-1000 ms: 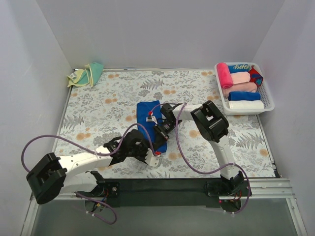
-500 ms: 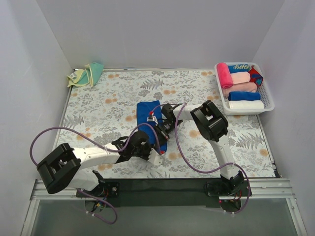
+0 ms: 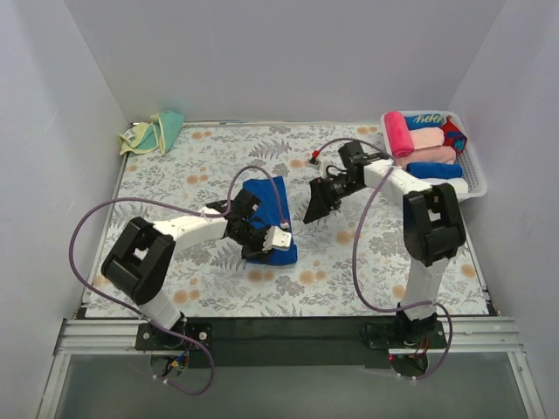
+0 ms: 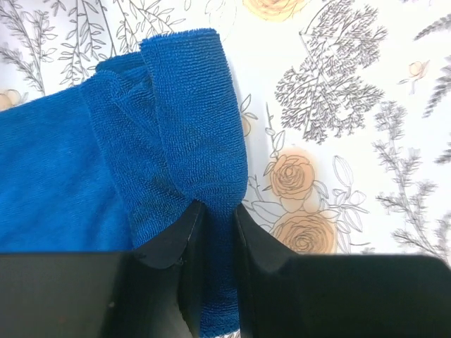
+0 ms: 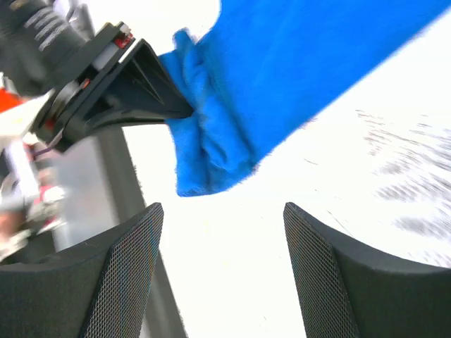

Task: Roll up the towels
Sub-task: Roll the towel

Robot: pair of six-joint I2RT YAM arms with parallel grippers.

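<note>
Blue towel, bunched edge clamped in left pincer, right pincer wide apart, empty

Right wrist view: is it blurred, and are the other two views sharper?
Right wrist view: smeared, the tablecloth print streaked, yet the blue towel in the left claw is readable. Left wrist view: sharp, towel weave and flower print crisp. Top external view: evenly lit, soft shadows, no glare.

A lab-like robot test cell. Plain white walls box in a floral tabletop. A cabled left arm and right arm stand bolted to a black base plate.
</note>
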